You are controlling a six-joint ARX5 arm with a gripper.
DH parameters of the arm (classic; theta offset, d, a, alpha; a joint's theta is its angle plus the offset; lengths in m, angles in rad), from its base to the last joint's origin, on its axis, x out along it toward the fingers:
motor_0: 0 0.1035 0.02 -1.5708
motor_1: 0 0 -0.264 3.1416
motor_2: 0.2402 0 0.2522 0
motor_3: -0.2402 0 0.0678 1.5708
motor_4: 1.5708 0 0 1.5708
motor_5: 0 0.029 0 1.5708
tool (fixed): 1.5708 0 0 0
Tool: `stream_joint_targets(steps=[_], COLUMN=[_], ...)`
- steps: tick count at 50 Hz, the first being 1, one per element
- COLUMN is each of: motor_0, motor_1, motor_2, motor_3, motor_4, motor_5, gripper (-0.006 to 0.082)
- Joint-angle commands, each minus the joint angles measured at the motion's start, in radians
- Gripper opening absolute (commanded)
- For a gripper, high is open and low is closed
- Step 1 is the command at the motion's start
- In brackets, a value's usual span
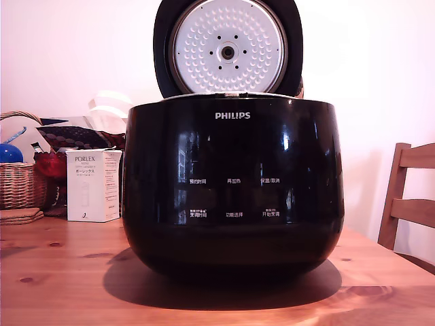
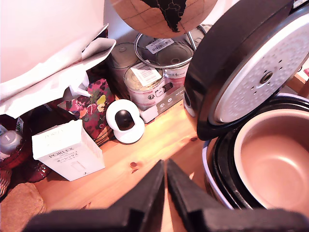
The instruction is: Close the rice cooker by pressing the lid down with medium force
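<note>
The gripper (image 2: pixel 165 169) is nearly closed, holding nothing, above the wooden table (image 2: pixel 145 150) just beside the rice cooker (image 2: pixel 251 164). The glossy black domed lid (image 2: pixel 231 67) stands open and upright, exposing its dimpled silvery inner plate (image 2: pixel 263 72) and the smooth round inner pot (image 2: pixel 275 159).

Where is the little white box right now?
In the exterior view the white box stands on the table at the rice cooker's left, right beside a wicker basket.

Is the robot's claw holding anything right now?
No, nothing. The gripper has its fingers pressed together with nothing between them, above the wooden table, beside the open rice cooker and apart from its raised lid.
</note>
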Motion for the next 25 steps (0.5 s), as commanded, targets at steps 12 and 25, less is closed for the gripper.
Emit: stream_joint_targets(steps=[12, 25], motor_0=[0.002, 0.001], motor_1=[-0.011, -0.011], motor_2=[-0.018, -0.017], motor_3=[0.066, 0.116], motor_4=[0.001, 0.003], motor_5=[0.008, 0.052], gripper=[-0.0021, -0.0021])
